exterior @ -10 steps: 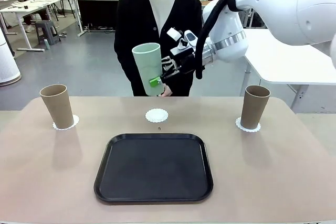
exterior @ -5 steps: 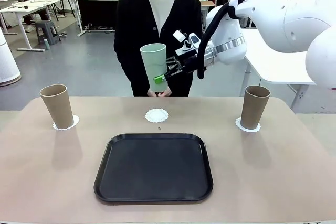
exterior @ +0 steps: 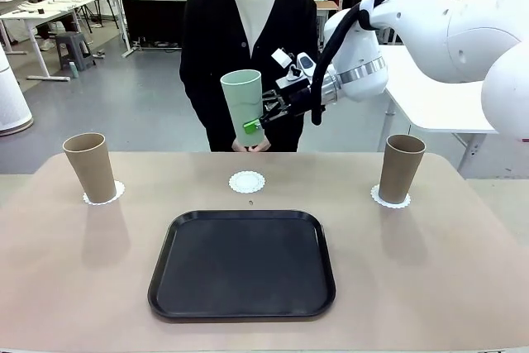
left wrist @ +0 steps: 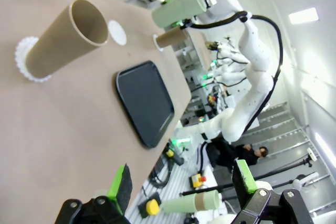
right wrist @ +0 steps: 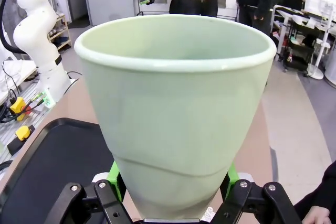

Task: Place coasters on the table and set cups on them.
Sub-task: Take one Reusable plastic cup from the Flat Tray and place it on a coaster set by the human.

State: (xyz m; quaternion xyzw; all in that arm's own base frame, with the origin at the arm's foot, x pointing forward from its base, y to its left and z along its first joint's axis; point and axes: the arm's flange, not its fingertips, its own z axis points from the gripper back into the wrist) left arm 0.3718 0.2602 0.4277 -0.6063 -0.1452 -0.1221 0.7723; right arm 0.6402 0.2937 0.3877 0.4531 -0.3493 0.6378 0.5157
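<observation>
Above the far edge of the worktop (exterior: 463, 279), the right claw (exterior: 253, 127) is clamped on the lower part of one mint cup (exterior: 243, 105), held upright in the air. Below it lies one bare coaster (exterior: 246, 181). Two tan cups, one to its left (exterior: 89, 167) and one to its right (exterior: 401, 169), stand on two more coasters, apparently centred. Nearer lies one black tray (exterior: 242, 264). The left claw (left wrist: 182, 181) gapes wide, holding nothing.

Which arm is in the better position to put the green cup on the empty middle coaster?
The right: its gripper already holds the mint green cup above the bare middle coaster. The left gripper is open and holds nothing.
</observation>
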